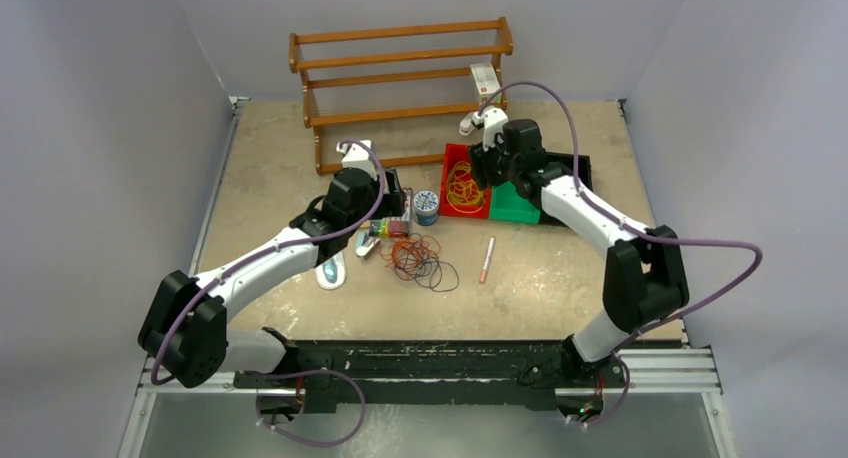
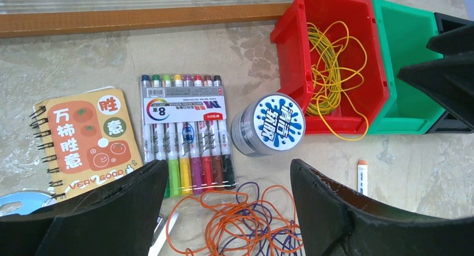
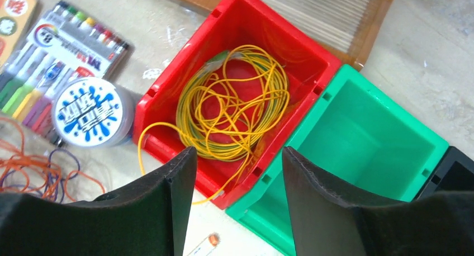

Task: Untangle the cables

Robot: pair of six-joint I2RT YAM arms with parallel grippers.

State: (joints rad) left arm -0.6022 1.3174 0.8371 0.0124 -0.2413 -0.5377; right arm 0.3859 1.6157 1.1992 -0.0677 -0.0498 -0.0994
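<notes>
A tangle of orange-red and dark purple cables lies on the table in front of the left arm; in the left wrist view it lies between and just below the open fingers. Yellow cables are coiled in the red bin; they show in the right wrist view and the left wrist view, with a strand hanging over the bin's front rim. My left gripper is open and empty above the tangle. My right gripper is open and empty above the red bin's front corner.
A green bin and a black bin stand right of the red one. A marker pack, a round tin and a spiral notebook lie by the tangle. A pen lies to its right. A wooden rack stands behind.
</notes>
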